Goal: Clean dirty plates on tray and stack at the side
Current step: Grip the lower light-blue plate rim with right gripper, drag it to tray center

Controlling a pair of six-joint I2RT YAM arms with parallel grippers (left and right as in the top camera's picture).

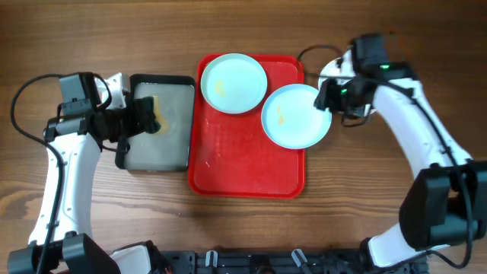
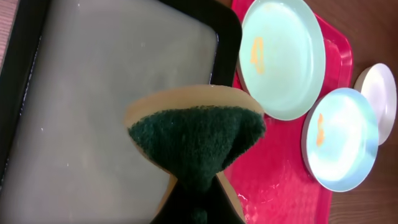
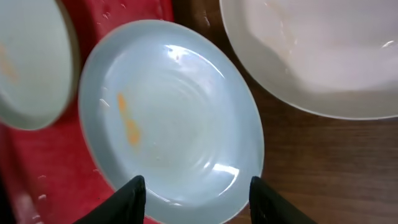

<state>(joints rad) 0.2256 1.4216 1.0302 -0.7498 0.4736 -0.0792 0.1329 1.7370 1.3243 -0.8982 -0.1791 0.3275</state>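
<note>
The red tray lies mid-table. One mint-blue plate with a yellow smear sits on its far left corner. A second smeared mint-blue plate overhangs the tray's right rim. A whiter plate lies on the wood just beyond, partly under my right arm. My right gripper is open, its fingers above the second plate's right rim, with the whiter plate beside it. My left gripper is shut on a green-and-yellow sponge above the black tray.
A smaller black tray with a grey inside lies left of the red tray, touching it. In the left wrist view it fills the left side, with the red tray and all three plates to the right. My right arm's cable loops near the whiter plate.
</note>
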